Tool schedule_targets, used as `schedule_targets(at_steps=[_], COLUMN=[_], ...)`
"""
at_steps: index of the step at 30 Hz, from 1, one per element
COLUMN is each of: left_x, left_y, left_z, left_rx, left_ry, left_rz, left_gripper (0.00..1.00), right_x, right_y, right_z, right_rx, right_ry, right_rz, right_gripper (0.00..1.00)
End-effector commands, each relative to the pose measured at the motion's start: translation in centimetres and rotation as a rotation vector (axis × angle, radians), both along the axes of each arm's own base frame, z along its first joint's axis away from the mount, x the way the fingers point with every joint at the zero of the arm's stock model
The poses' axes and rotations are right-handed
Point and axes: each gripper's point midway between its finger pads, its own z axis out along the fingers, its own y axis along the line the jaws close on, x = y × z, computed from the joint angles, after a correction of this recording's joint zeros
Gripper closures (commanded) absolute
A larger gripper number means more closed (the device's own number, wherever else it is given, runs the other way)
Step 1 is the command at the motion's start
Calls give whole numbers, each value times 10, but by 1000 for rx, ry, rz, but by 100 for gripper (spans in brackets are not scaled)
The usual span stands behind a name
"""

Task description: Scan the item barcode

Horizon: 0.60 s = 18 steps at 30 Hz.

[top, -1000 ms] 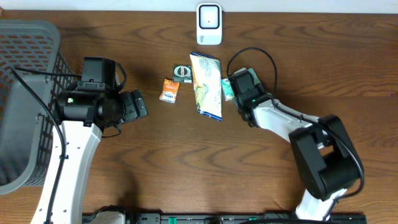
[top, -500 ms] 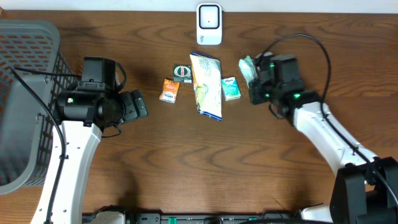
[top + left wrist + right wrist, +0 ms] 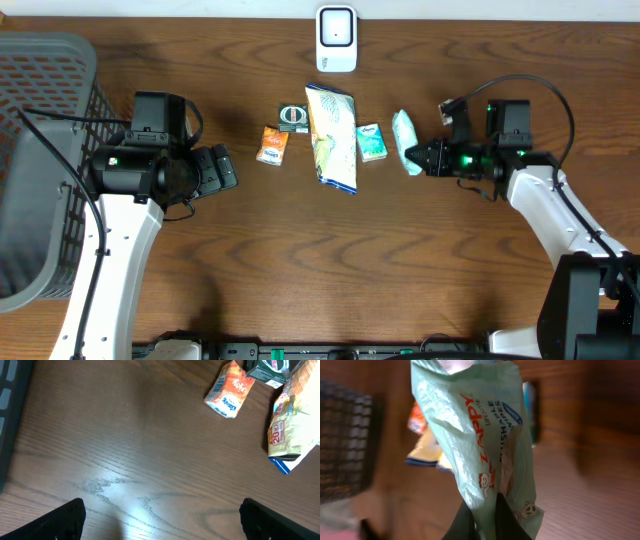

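Observation:
A pale green tissue pack (image 3: 406,142) with red print hangs above the table, pinched at one end by my right gripper (image 3: 428,157), just right of the row of items. The right wrist view shows the pack (image 3: 480,435) close up, with the right gripper (image 3: 484,512) shut on its lower edge. No barcode shows on the face I see. The white scanner (image 3: 336,38) stands at the back centre of the table. My left gripper (image 3: 222,168) is open over bare wood, left of the items; its fingers (image 3: 60,520) hold nothing.
On the table lie an orange pack (image 3: 272,145), a small dark box (image 3: 293,117), a long snack bag (image 3: 332,135) and a small teal pack (image 3: 371,142). A grey basket (image 3: 40,150) fills the left edge.
My right arm has lifted the green pack from beside the snack bag and swung it right. The left arm has not moved.

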Motion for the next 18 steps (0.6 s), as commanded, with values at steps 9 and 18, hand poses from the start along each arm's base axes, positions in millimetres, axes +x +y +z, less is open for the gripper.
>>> schedule_targets(at_steps=[9,18], left_x=[-1,-1], left_y=[2,2], left_z=[0,0], left_rx=[0,0], left_ry=[5,5], left_rz=[15,15], left_gripper=[2,2], right_x=[-26,-37], right_y=[-1,6], right_z=[-34,-26], right_rx=[194,369], right_ry=[235,318], right_rz=[-168,-166], right_gripper=[99,96])
